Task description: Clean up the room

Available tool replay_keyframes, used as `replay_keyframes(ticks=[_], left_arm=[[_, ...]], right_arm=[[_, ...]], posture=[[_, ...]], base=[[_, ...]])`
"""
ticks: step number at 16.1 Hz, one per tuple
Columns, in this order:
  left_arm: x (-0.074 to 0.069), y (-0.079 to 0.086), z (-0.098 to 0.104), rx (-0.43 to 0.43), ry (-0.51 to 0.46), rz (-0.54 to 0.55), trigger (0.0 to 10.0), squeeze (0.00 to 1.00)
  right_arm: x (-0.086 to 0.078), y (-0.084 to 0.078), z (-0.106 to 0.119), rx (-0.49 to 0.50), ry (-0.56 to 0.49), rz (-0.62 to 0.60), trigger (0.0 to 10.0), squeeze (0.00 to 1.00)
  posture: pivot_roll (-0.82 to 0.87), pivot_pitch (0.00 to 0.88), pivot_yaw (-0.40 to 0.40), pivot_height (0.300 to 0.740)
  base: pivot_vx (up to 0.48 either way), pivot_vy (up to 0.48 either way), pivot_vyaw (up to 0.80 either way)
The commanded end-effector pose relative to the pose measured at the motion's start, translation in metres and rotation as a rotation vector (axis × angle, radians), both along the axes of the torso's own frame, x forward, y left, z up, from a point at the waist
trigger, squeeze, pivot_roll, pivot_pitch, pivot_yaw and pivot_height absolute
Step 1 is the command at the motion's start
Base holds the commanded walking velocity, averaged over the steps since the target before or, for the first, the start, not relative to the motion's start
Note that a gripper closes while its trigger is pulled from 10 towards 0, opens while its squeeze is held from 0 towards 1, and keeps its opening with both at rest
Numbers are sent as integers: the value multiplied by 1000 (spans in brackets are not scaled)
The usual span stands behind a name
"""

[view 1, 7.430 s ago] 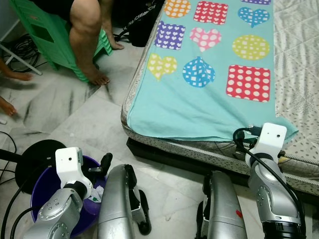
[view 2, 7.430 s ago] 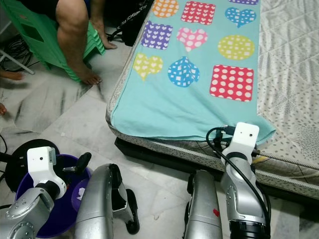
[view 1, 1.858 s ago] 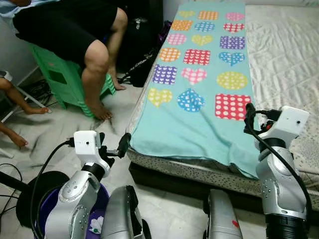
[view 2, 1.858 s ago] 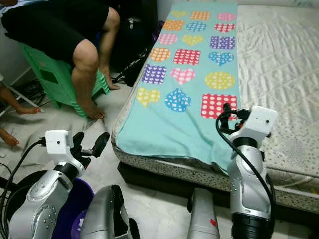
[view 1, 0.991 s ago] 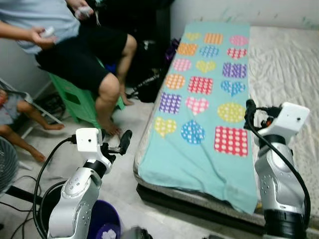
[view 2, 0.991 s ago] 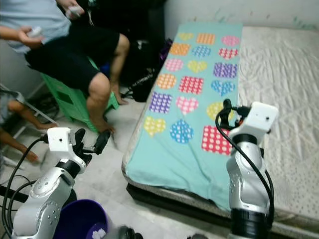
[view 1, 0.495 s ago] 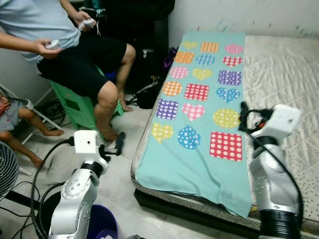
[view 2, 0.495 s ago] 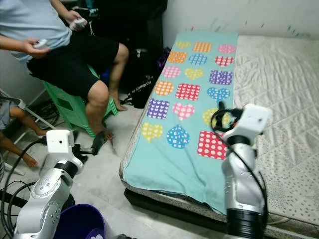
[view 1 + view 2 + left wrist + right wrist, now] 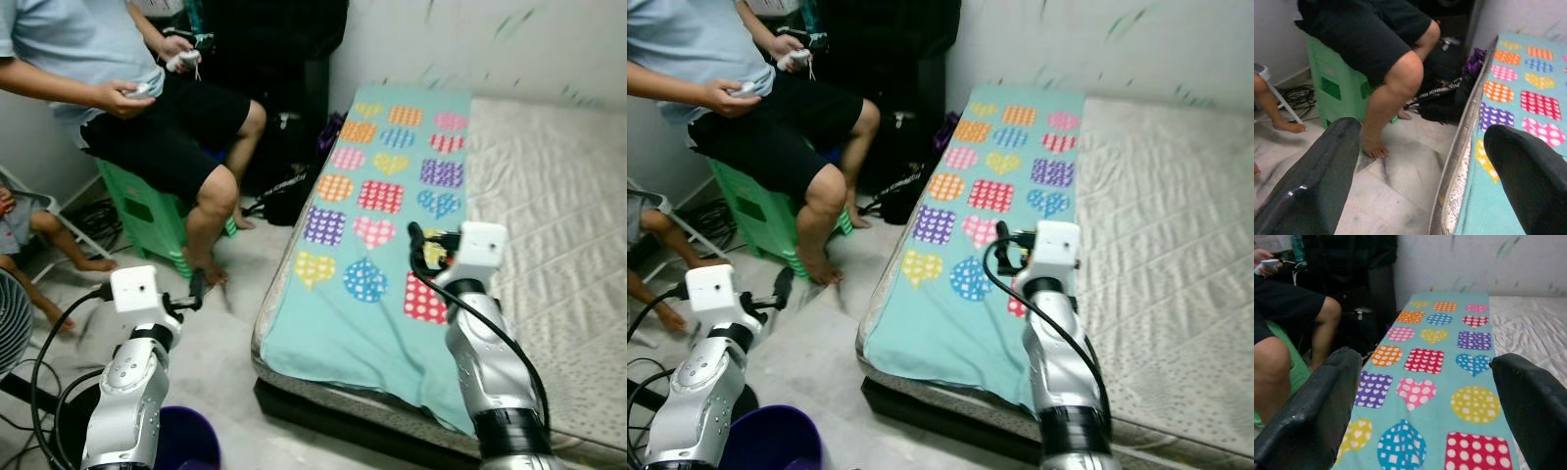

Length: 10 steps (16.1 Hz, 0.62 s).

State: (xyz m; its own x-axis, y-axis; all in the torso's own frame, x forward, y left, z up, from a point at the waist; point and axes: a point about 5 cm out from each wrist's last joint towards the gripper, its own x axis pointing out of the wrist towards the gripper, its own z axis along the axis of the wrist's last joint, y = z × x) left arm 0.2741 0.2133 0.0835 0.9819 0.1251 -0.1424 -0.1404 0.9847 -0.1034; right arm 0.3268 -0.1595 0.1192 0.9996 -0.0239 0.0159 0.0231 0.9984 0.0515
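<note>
A turquoise blanket [image 9: 372, 225] with coloured hearts, squares and circles lies flat along the left side of a white mattress [image 9: 549, 225]. My right gripper [image 9: 421, 247] hovers over the blanket's lower half, and in the right wrist view its gripper [image 9: 1424, 360] is open with nothing between the fingers. My left gripper [image 9: 208, 291] hangs over the grey floor beside the bed's edge; in the left wrist view this gripper [image 9: 1420, 132] is open and holds nothing. A purple bucket [image 9: 191, 441] stands on the floor below my left arm.
A person sits on a green stool [image 9: 147, 211] left of the bed, bare feet on the floor. A child [image 9: 20, 225] and a fan [image 9: 10, 333] are at the far left. A black bag [image 9: 289, 186] leans by the bed. Cables [image 9: 39, 401] trail on the floor.
The camera has lifted from the bucket and floor to the bed and wall. My right arm has swung left over the blanket. Both grippers stay open.
</note>
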Motion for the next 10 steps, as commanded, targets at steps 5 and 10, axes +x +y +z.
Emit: replay_keyframes(ticks=[5, 10], left_arm=[[-5, 9, -12, -12, 2, 86, 10000, 0], [-5, 12, -13, -29, 5, 92, 10000, 0]], right_arm=[[13, 29, -6, -14, 2, 114, 10000, 0], [11, 34, -9, -13, -9, 136, 10000, 0]], posture=[[-59, 0, -18, 740], [-68, 0, -13, 740]], base=[[0, 0, 0], [0, 0, 0]])
